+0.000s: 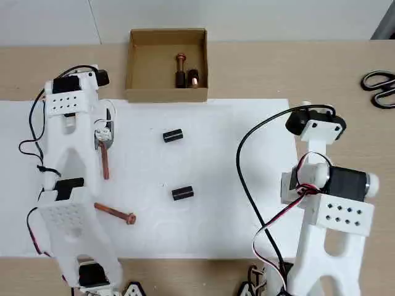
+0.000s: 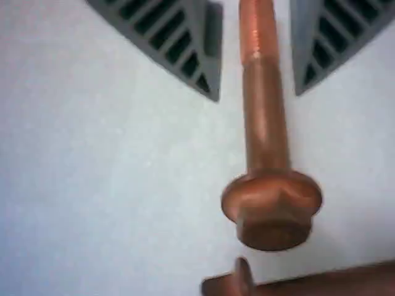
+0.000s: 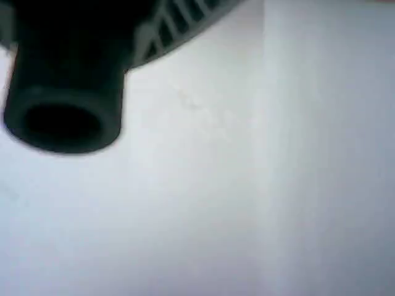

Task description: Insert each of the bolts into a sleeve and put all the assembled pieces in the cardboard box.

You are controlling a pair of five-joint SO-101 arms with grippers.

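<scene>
Once the left end effector [image 2: 254, 92] holds a bolt [image 2: 265, 154] and the right end effector [image 3: 105, 43] a sleeve [image 3: 62, 117], misalignment could jam insertion.

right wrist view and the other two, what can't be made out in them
Right wrist view: black sleeve blurred, its far end cut by the frame edge.
Left wrist view: copper bolt, thread end cut by the edge; second bolt mostly cut off.
High view: assembled pieces in the cardboard box too small to judge how deep the bolts sit; scissors cut by the right edge.
</scene>
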